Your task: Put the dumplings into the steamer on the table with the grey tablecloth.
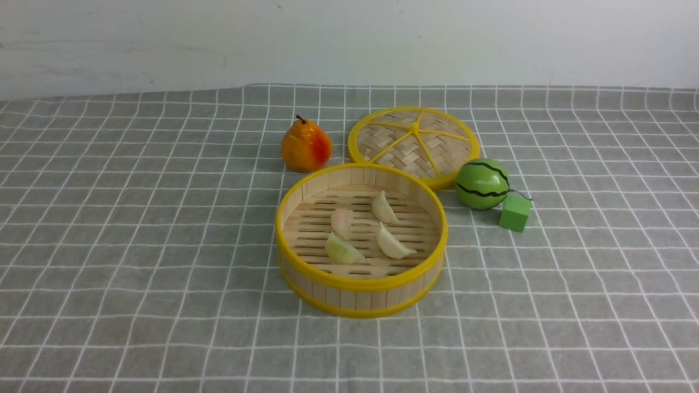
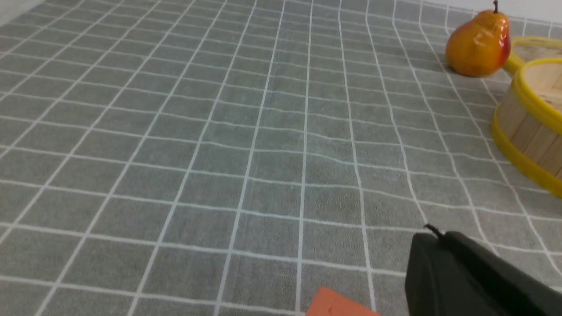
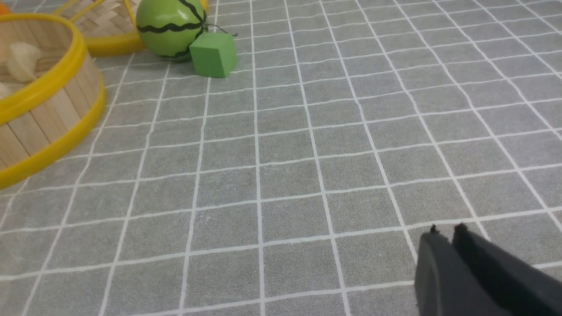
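- Four dumplings (image 1: 365, 230) lie on the slatted floor of the steamer (image 1: 349, 284), which sits at the middle of the grey cloth (image 1: 136, 245) over the table; none shows on the cloth outside it, so the task looks done.
- Inside, one off-white dumpling is at about 1 o'clock, the pink one (image 1: 342, 221) near the centre, the green-tinted one (image 1: 342, 250) at 7 o'clock, and another off-white one at 4 o'clock.
- Their long axes run roughly from 11 to 5 o'clock in the front view.
- Neither arm shows in the front view.
- The left gripper (image 2: 432, 232) hangs low over bare cloth, fingers pressed together and holding nothing. The steamer lies ahead of it, off to its right.
- The right gripper (image 3: 445, 230) has its tips nearly together with a thin slit between them, nothing in them. The steamer lies ahead, off to its left.
- Which arm is nearer I cannot tell; both stand well apart from the steamer.
- Around the steamer: pear (image 1: 306, 146) at 11 o'clock, lid (image 1: 413, 143) at 1 o'clock, toy melon (image 1: 483, 184) and green cube (image 1: 514, 212) at 2 to 3 o'clock.
- No brand, label or writing can be read anywhere.
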`<control>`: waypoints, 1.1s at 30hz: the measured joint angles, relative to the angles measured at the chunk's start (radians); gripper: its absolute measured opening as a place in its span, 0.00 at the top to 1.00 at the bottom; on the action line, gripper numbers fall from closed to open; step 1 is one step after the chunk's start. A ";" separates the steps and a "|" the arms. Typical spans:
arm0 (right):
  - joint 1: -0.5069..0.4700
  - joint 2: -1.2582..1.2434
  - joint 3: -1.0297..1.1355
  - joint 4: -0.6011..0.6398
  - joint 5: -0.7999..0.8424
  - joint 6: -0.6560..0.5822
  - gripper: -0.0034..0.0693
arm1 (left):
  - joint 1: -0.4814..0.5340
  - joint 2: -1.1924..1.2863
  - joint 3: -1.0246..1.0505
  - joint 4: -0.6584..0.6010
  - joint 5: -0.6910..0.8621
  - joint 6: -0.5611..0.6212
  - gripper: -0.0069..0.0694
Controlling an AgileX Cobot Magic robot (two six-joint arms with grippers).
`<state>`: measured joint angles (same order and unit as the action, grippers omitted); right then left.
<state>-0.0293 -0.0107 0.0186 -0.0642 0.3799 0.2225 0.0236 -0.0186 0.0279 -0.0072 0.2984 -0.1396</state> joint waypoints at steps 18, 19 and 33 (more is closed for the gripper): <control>0.000 0.000 0.000 0.000 0.000 0.000 0.86 | 0.000 0.000 0.001 0.001 0.059 0.001 0.93; 0.000 0.000 0.000 0.000 0.000 0.000 0.86 | 0.000 0.000 0.001 0.001 0.059 0.001 0.93; 0.000 0.000 0.000 0.000 0.000 0.000 0.82 | 0.000 0.000 0.001 0.001 0.059 0.002 0.93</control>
<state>-0.0293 -0.0107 0.0186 -0.0642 0.3799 0.2225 0.0236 -0.0186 0.0286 -0.0064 0.3578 -0.1377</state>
